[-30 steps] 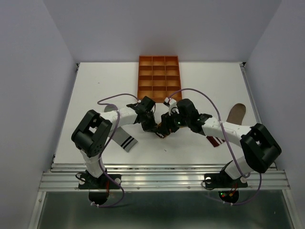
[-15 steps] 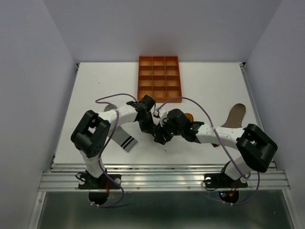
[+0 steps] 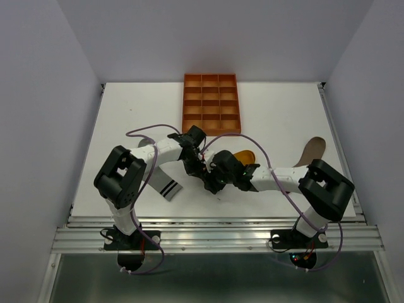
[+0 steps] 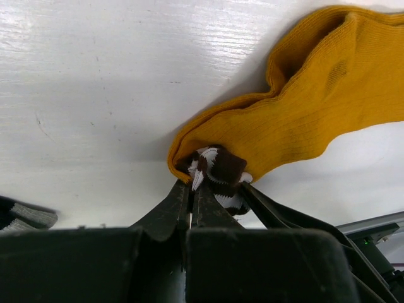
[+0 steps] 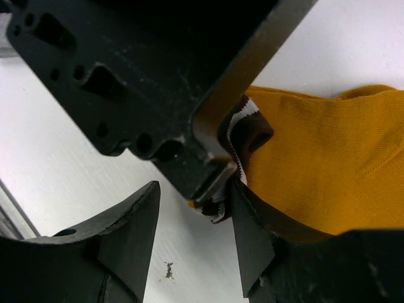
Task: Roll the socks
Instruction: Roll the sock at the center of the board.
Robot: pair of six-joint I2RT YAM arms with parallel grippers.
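Mustard yellow sock (image 4: 328,107) on the white table (image 4: 95,76), near the middle and on the near side of the orange tray (image 3: 211,104). Body flat, brown-and-white striped cuff (image 4: 214,170) bunched up. Pinched at that cuff by the left gripper (image 4: 192,189), jaws pressed together on the fabric.

Right gripper (image 5: 192,218) close in from the other side, jaws spread, one finger just beside the cuff, the left gripper's tip in the gap; nothing clamped.

Grey sock (image 3: 165,187) flat beside the left arm, apart from both grippers. Taupe-brown sock (image 3: 310,151) toward the right edge, partly behind the right arm.

Against a second ago: right gripper shifted left and toward the front edge, forearm swung in behind it. More of the yellow sock uncovered, stretching right of the grippers. Left gripper almost where it was, same pinch. Grey sock and tray unmoved.
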